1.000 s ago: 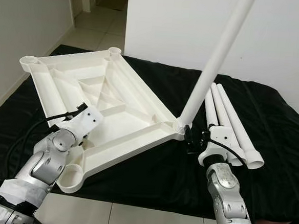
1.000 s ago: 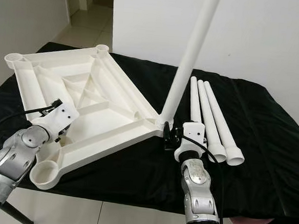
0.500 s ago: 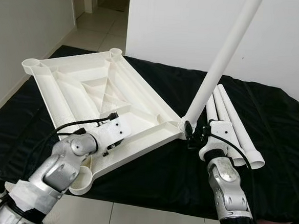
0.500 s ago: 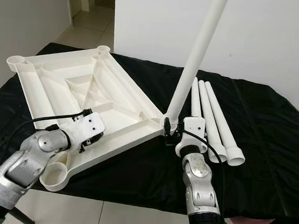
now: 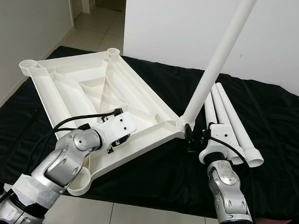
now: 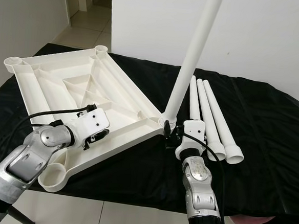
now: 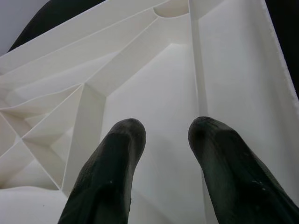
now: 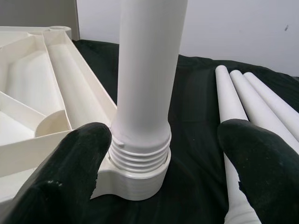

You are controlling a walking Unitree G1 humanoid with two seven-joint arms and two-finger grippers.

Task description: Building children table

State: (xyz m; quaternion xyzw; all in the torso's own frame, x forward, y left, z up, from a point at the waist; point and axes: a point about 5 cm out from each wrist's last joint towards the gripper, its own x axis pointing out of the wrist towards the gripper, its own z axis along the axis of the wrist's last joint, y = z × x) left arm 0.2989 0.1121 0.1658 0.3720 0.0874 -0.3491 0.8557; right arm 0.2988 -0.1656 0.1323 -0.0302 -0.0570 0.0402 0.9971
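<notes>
Left gripper [image 7: 161, 140]: advanced further inward over the upturned white ribbed plastic tabletop [image 5: 89, 87], fingers parted, holding nothing. Tabletop: lies on black cloth-covered table [image 5: 272, 120]. Right gripper [image 8: 163, 154]: fingers spread either side of the white tubular plastic leg [image 5: 220, 55] standing threaded in right corner socket, unclenched. Three spare white legs [image 5: 231, 123]: side by side, just beside it.

My two head eyes look forward and down over the near edge of the table [image 5: 272, 120], sharing the whole scene. My left wrist camera sits close above the tabletop's [image 7: 154, 88] ribs; my right wrist camera faces the leg's [image 8: 145, 70] threaded base, also close.
</notes>
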